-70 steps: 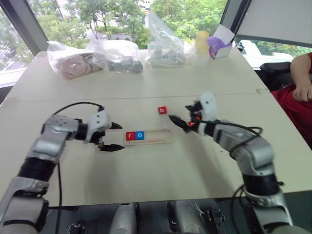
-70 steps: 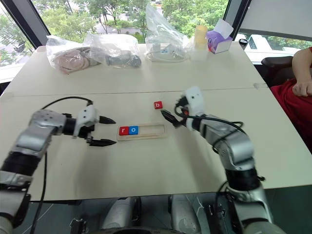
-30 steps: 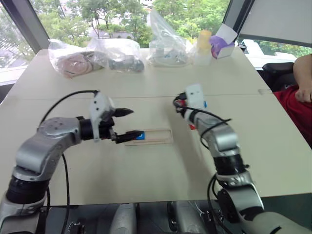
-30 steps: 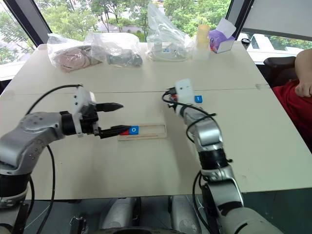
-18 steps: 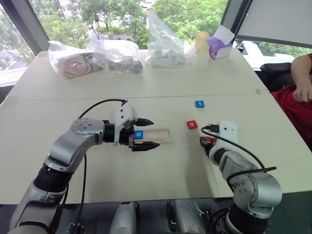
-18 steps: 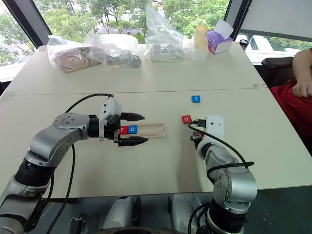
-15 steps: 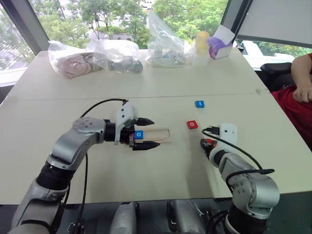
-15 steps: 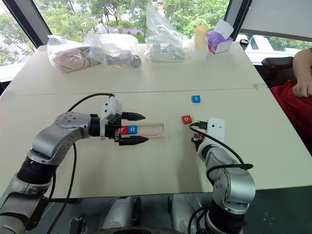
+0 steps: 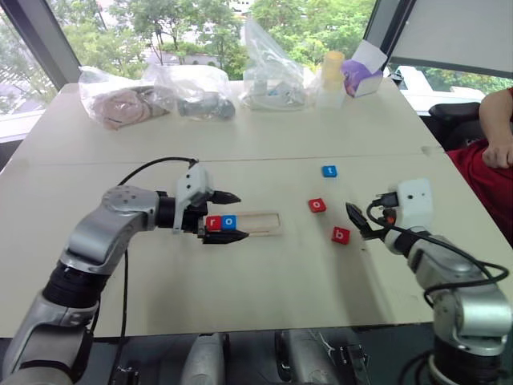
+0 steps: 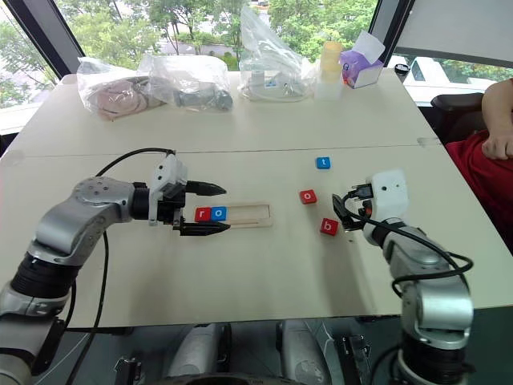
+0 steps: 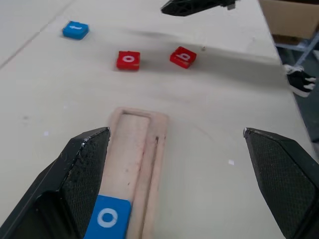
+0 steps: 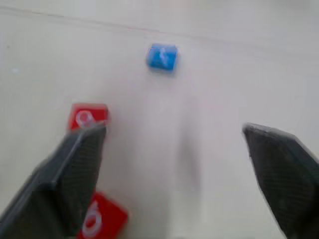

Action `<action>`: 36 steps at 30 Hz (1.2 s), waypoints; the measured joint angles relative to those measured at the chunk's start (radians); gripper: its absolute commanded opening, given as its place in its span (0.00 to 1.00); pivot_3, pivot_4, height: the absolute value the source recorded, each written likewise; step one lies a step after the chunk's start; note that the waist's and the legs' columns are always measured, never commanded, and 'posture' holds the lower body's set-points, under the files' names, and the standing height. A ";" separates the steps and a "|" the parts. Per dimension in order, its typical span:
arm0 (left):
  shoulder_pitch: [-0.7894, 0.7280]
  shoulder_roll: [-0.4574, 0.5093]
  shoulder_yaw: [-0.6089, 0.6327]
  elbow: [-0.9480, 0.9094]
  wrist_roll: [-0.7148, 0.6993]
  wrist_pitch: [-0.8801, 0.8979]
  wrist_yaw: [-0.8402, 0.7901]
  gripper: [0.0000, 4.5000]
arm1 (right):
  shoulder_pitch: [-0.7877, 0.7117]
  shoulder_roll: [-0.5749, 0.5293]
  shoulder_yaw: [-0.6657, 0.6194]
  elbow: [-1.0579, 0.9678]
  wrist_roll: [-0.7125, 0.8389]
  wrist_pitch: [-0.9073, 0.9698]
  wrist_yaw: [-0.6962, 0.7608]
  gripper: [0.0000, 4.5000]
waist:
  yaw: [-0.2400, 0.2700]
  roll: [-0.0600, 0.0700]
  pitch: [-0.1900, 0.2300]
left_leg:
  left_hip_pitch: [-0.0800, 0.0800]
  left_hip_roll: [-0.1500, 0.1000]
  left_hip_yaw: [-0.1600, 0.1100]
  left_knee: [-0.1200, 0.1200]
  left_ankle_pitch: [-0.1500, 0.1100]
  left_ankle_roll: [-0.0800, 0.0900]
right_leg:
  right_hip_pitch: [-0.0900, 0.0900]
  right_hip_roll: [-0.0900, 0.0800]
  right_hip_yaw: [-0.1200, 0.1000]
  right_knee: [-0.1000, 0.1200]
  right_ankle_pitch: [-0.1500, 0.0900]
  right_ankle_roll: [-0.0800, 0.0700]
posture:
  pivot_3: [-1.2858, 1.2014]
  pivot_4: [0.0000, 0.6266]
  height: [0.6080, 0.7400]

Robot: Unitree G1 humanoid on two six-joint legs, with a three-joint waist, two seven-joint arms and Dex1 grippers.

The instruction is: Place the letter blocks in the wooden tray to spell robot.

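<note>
The wooden tray (image 9: 255,224) lies mid-table with a red r block (image 9: 213,222) and a blue o block (image 9: 229,221) at its left end. My left gripper (image 9: 231,218) is open and straddles that end, one finger on each side of the tray (image 11: 134,149). To the right of the tray, a red o block (image 9: 317,205), a red b block (image 9: 341,235) and a blue t block (image 9: 329,171) lie loose on the table. My right gripper (image 9: 357,224) is open and empty, just right of the b block (image 12: 102,219).
Clear plastic bags (image 9: 274,80) with contents, a yellowish cup (image 9: 331,68) and a purple box (image 9: 359,72) line the table's far edge. A person in a red top (image 9: 493,156) sits at the right edge.
My right gripper has opened and let the red b block down beside the red o, then drawn back to the right. The left gripper has shifted slightly left along the tray, still open.
</note>
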 measured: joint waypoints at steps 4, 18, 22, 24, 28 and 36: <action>0.003 0.058 -0.010 -0.080 -0.032 0.027 -0.079 1.00 | 0.057 -0.185 0.002 0.226 0.051 -0.261 0.320 0.99 | 0.002 0.000 0.000 | 0.000 0.000 0.001 0.001 0.000 0.001 | 0.000 0.001 0.001 0.000 0.001 0.001 | 0.52 0.24 1.00; 0.017 0.088 -0.028 -0.148 -0.032 0.068 -0.080 1.00 | -0.079 -0.285 0.211 0.665 -0.021 -0.724 0.613 0.99 | 0.003 -0.001 0.001 | 0.002 0.001 0.004 0.003 0.000 0.001 | 0.000 0.001 0.005 0.002 0.001 0.002 | 0.52 0.24 1.00; 0.029 0.119 -0.022 -0.089 -0.003 0.054 -0.067 1.00 | -0.117 -0.268 0.240 0.730 -0.031 -0.766 0.627 0.87 | 0.002 -0.001 0.000 | 0.002 0.001 0.004 0.003 0.000 0.001 | 0.000 0.002 0.005 0.002 0.002 0.002 | 0.52 0.24 1.00; 0.039 0.150 -0.005 -0.043 0.017 0.037 -0.067 1.00 | -0.122 -0.262 0.244 0.747 -0.027 -0.775 0.642 0.69 | 0.000 -0.001 0.000 | 0.002 0.001 0.004 0.003 0.000 0.001 | 0.000 0.002 0.005 0.002 0.002 0.002 | 0.52 0.24 1.00; 0.067 0.183 0.030 -0.006 0.032 0.015 -0.070 1.00 | -0.146 -0.257 0.254 0.781 -0.030 -0.805 0.656 0.25 | 0.002 -0.001 0.000 | 0.002 0.001 0.005 0.003 0.000 0.001 | 0.000 0.001 0.005 0.003 0.001 0.002 | 0.52 0.24 1.00; 0.144 0.230 0.103 0.015 0.039 0.000 -0.065 1.00 | -0.257 -0.199 0.308 0.732 -0.011 -0.707 0.651 0.25 | -0.018 0.000 0.001 | 0.003 0.002 0.006 0.003 0.000 0.001 | -0.002 0.002 0.007 0.006 0.002 0.002 | 0.52 0.24 1.00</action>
